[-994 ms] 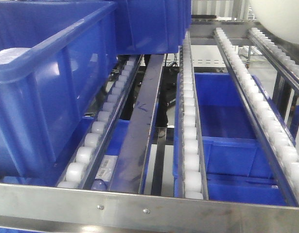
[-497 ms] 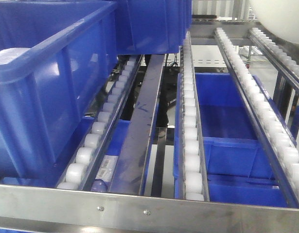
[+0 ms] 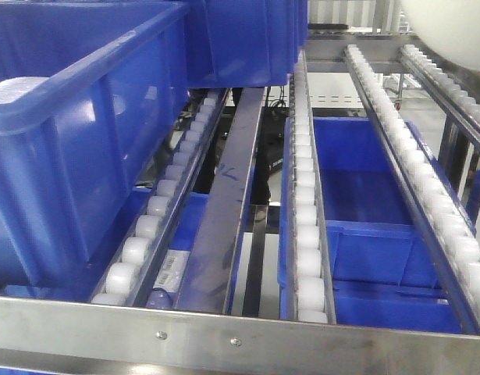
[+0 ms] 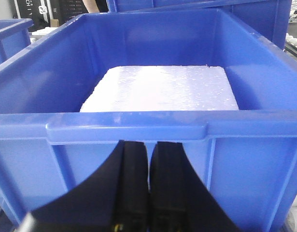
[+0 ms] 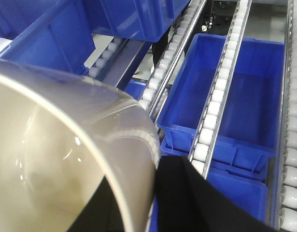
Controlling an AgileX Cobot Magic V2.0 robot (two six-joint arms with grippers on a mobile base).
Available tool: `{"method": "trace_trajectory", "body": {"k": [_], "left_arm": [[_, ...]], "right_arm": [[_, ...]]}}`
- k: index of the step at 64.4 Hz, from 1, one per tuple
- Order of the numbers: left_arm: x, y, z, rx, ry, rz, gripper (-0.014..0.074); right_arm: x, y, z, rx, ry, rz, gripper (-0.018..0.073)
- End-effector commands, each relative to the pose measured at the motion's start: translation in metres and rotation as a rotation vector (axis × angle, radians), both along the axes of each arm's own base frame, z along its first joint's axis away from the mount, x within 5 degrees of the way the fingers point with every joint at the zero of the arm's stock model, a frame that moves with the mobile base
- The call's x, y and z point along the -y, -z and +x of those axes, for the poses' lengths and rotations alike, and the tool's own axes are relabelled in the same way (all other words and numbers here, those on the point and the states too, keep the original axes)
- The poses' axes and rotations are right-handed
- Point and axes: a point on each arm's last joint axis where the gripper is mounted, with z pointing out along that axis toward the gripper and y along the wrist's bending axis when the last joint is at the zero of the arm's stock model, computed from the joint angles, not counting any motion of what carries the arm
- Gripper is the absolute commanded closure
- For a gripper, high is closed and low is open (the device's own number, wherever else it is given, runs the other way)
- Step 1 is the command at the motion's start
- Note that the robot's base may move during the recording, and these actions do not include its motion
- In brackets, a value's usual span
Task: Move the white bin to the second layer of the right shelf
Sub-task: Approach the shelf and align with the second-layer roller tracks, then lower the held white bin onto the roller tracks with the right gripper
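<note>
The white bin shows only as a rounded cream patch in the top right corner of the front view, over the far end of the right roller lanes. In the right wrist view the white bin fills the lower left. My right gripper is shut on its rim, one finger inside and one outside the wall. The shelf layer's white roller lanes run back from the riveted steel front rail. My left gripper is shut on nothing, just in front of a blue crate's rim.
A white foam slab lies inside the blue crate by my left gripper. A large blue crate sits on the left roller lanes, with another behind it. Lower blue crates show through the gaps between lanes.
</note>
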Motion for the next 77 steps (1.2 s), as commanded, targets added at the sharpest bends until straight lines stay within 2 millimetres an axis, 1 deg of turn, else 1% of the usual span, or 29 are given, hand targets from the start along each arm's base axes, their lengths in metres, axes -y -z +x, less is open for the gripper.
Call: {"method": "trace_trajectory", "body": {"k": [1,39,45,53,60,77], "left_arm": [[0.000,0.004,0.000,0.061,-0.006,-0.017,0.0512],[0.000,0.004,0.000,0.061,-0.006,-0.017,0.0512],[0.000,0.004,0.000,0.061,-0.006,-0.017,0.0512],[0.000,0.004,0.000,0.061,-0.006,-0.017,0.0512],[0.000,0.004,0.000,0.061,-0.006,-0.017,0.0512],[0.000,0.004,0.000,0.061,-0.006,-0.017,0.0512]], "right_arm": [[0.000,-0.020,0.001,0.133,0.004,0.035,0.0510],[0.000,-0.021,0.001,0.145,0.003,0.040,0.0510],[-0.001,-0.019,0.005,0.118,0.003,0.032,0.0510],[-0.006,-0.014,0.020,0.040,0.004,0.008,0.0510],[-0.011,-0.011,0.039,-0.028,0.004,-0.013,0.0510],[-0.027,-0.008,0.090,-0.115,0.003,-0.040,0.0510]]}}
